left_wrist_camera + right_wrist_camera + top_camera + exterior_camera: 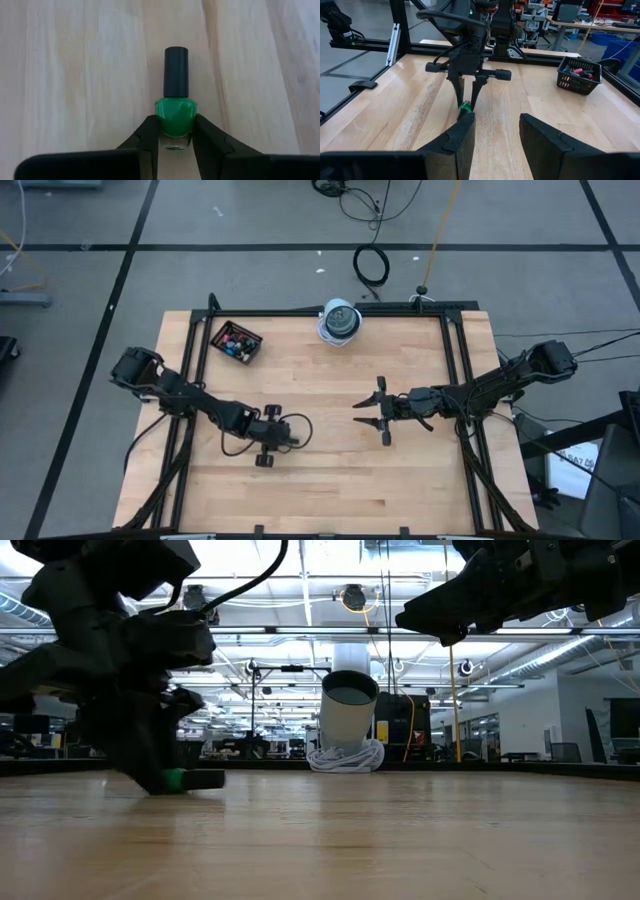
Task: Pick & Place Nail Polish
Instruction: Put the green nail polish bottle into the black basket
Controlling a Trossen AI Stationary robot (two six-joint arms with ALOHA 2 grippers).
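On the table's (330, 480) far left I see a small black basket (237, 343) holding several nail polish bottles (236, 345), too small to count. Nearer the middle, my left gripper (279, 438) is down at the wood, its two fingers (150, 137) pinched on the body of a green nail polish bottle (175, 112). The bottle lies on its side on the tabletop, its dark cap (176, 71) pointing away from the wrist; the low view shows the green body (176, 779) against the wood under the fingers. At the table's far edge, centre, stands a white cylinder (340, 321) ringed by coiled cable. To the right, my right gripper (362, 414) hangs above the table with its fingers spread apart, gripping nothing, facing the left gripper.
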